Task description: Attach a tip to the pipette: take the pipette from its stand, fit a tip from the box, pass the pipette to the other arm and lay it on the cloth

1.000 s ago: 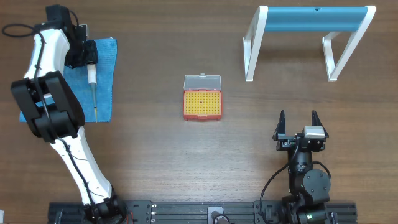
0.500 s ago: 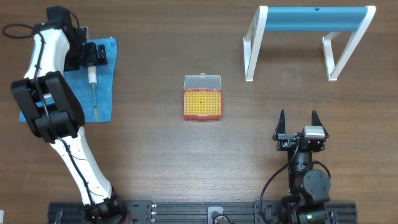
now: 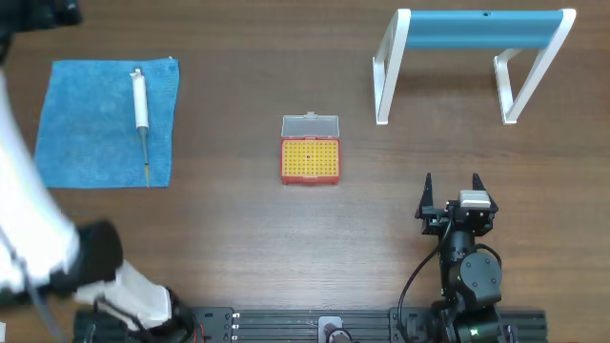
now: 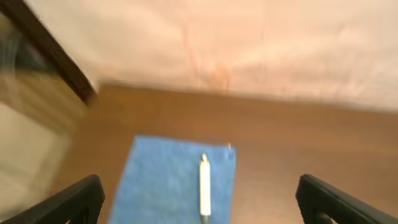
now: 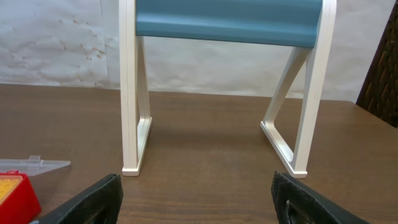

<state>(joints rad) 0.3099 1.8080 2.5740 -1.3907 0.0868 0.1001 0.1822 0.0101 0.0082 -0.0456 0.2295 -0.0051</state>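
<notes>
The wooden tabletop (image 3: pixel 238 238) carries a white-legged stand (image 3: pixel 481 29) with a blue bar at its far right. A blue cloth (image 3: pixel 86 133) lies at the far left. The red tip box (image 3: pixel 310 160), clear lid open, sits mid-table. The right claw (image 3: pixel 452 179) is released, empty, near its base. The left claw (image 4: pixel 199 182), spread wide, hangs above the cloth. The pipette (image 3: pixel 141 107) lies on the cloth, apart from both claws.

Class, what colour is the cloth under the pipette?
Blue; the flat rectangular cloth beneath the slim white pipette shows best in the top view.
</notes>
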